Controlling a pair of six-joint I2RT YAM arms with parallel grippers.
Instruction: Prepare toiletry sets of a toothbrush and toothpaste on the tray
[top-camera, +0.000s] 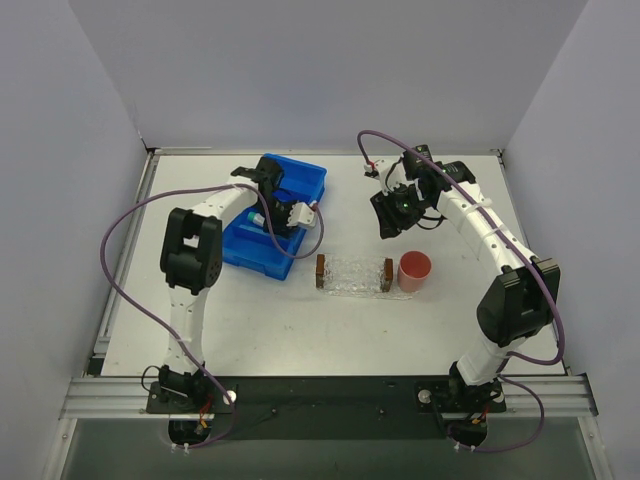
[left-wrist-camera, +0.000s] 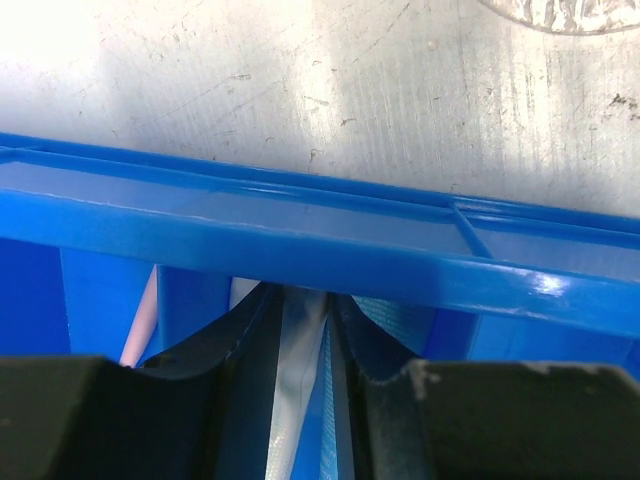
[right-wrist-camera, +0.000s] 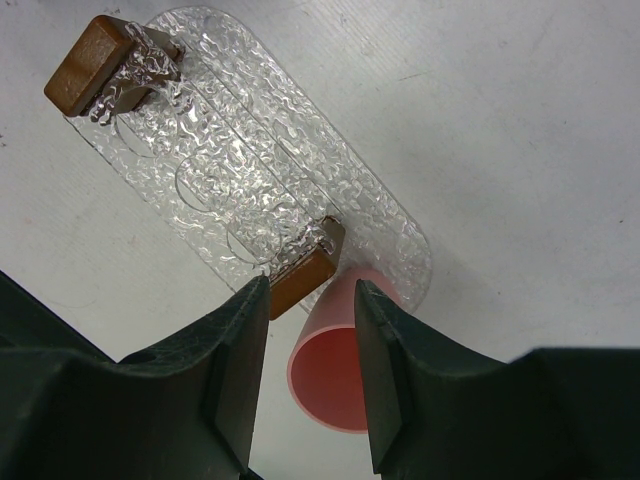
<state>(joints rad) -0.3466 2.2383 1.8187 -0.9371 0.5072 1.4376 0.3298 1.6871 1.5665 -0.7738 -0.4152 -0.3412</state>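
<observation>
Left of the tray (top-camera: 353, 275), the left gripper (left-wrist-camera: 300, 340) points down, jaws closing on the toothpaste (left-wrist-camera: 290, 400). Above the tray's right end, the right gripper (right-wrist-camera: 308, 335) hovers, jaws parted, empty.

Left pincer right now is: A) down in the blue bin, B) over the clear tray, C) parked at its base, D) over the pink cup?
A: the left pincer sits inside the blue bin, whose walls fill its wrist view, with a toothpaste tube in its gap.
</observation>
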